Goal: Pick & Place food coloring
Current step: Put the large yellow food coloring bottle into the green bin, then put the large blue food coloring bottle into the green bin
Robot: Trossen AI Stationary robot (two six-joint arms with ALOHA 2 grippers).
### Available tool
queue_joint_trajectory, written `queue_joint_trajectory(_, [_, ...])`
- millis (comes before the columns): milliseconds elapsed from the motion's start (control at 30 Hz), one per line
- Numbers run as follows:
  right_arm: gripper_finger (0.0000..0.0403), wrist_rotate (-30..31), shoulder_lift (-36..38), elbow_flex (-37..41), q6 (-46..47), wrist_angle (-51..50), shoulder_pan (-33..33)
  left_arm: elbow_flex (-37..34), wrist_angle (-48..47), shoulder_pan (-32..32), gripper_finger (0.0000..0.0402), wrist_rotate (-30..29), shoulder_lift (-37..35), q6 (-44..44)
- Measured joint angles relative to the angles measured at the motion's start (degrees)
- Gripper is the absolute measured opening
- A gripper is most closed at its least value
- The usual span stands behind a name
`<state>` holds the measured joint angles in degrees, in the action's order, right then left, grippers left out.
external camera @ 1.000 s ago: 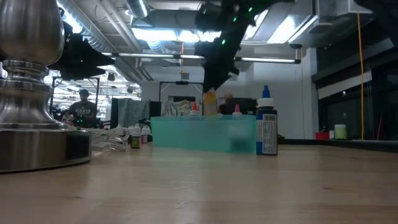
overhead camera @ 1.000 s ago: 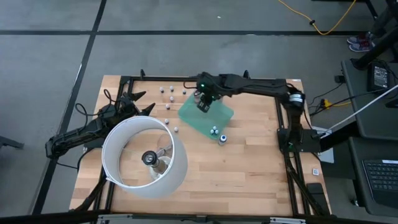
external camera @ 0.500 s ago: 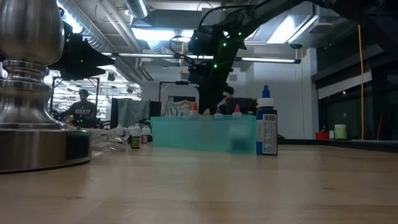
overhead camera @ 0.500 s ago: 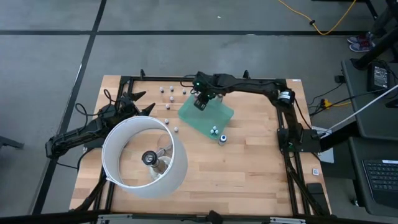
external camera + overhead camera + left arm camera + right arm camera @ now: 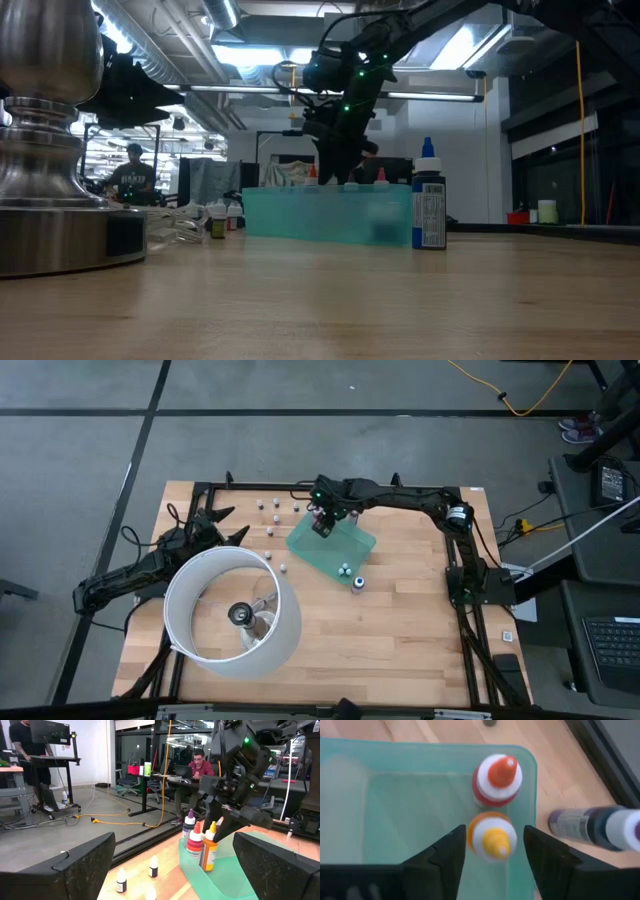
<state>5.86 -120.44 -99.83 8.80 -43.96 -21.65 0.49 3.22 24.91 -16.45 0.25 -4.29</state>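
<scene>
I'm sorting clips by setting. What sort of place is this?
Most likely a robotics lab in an open office or workshop: two arms on a framed wooden table, desks with a monitor behind, exposed ceiling ducts, and a person at a laptop.

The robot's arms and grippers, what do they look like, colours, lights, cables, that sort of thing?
Both arms are dark, nearly black, and built of jointed segments. The right arm shows small green lights near its wrist. The right gripper has two dark, flat, angular fingers. The left gripper has two broad, dark, matte fingers. Black cables loop beside the left arm.
</scene>
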Motion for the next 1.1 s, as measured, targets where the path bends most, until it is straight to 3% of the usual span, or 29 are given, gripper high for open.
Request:
queue_joint_trajectory(400, [0.0246, -0.9, 8.5, 0.0, -0.9, -2.6, 0.4, 0.0, 0.0, 0.0, 0.04, 0.0, 0.0, 0.0])
queue_joint_trajectory(633, [0.0275, -8.4, 15.1, 0.0, -6.9, -5.0, 4.6, 0.0, 0.0, 0.0, 0.04, 0.0, 0.0, 0.0])
queue_joint_trajectory(800, [0.031, -7.3, 17.8, 0.0, -9.0, -11.3, 9.0, 0.0, 0.0, 0.0, 0.04, 0.0, 0.0, 0.0])
queue_joint_trajectory(1100, [0.0323, 2.6, 18.2, 0.1, 12.0, -19.7, 16.7, 0.0, 0.0, 0.0, 0.04, 0.0, 0.0, 0.0])
